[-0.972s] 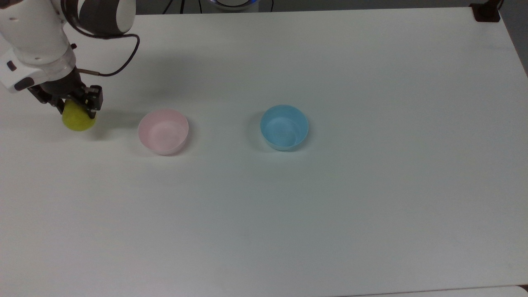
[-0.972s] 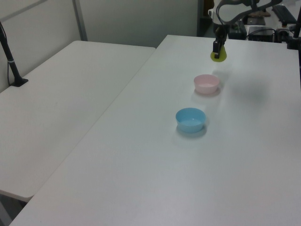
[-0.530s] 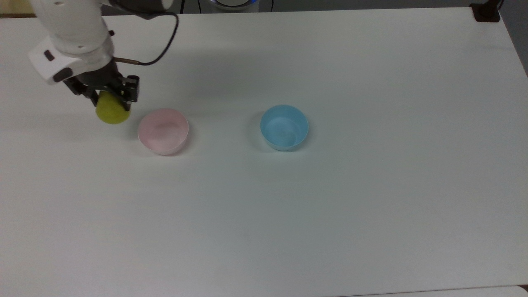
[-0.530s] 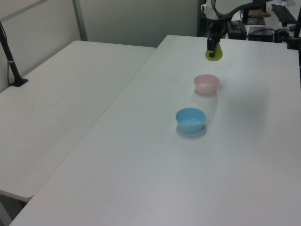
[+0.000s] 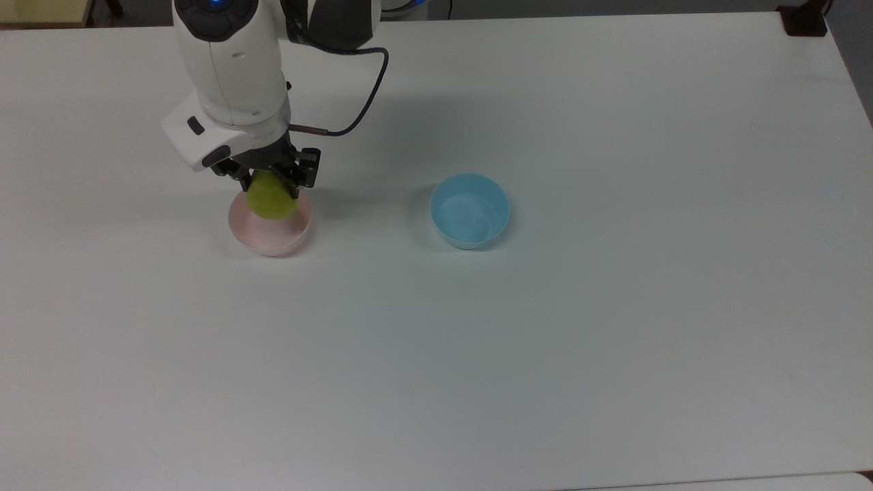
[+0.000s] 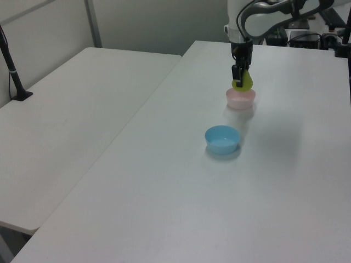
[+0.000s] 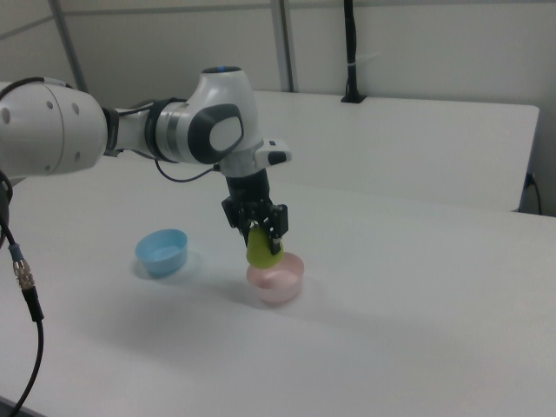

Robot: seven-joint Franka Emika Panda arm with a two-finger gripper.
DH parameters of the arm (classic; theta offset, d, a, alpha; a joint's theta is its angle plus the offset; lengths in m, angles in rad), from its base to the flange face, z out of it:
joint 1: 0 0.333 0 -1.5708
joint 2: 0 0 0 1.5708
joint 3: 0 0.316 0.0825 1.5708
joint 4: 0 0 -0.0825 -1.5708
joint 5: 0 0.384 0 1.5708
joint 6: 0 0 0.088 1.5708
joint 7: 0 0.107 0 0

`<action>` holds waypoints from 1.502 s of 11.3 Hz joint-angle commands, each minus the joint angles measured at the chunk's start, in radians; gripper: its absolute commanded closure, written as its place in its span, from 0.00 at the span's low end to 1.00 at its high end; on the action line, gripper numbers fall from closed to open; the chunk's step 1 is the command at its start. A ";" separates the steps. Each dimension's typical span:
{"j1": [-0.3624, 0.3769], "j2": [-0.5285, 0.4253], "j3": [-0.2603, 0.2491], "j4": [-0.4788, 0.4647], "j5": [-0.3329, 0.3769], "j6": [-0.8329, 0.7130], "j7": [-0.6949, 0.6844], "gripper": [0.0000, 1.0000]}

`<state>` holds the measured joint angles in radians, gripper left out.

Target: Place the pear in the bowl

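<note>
The yellow-green pear (image 5: 272,196) hangs in my gripper (image 5: 270,179), which is shut on its upper part. It is held just above the pale pink bowl (image 5: 273,236), over the bowl's far portion in the top view. In the left view the pear (image 6: 243,82) sits right above the pink bowl (image 6: 241,99), gripper (image 6: 238,74) on it. The right view shows the pear (image 7: 261,248) clear of the bowl (image 7: 276,280) rim, narrow end up between the fingers of the gripper (image 7: 257,224).
A light blue bowl (image 5: 470,210) stands on the white table (image 5: 545,327) to the right of the pink one in the top view. A second white table (image 6: 66,126) adjoins in the left view. A dark clamp (image 5: 803,19) sits at the table's far right corner.
My arm has carried the pear rightward in the top view, from beside the pink bowl's left to directly over it. Both bowls have stayed put.
</note>
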<state>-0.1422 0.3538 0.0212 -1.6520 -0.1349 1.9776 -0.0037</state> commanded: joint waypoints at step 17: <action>-0.007 0.036 -0.015 -0.071 0.008 0.172 0.014 0.12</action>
<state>-0.1531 0.4242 0.0143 -1.7087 -0.1348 2.1398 -0.0034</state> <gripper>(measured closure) 0.242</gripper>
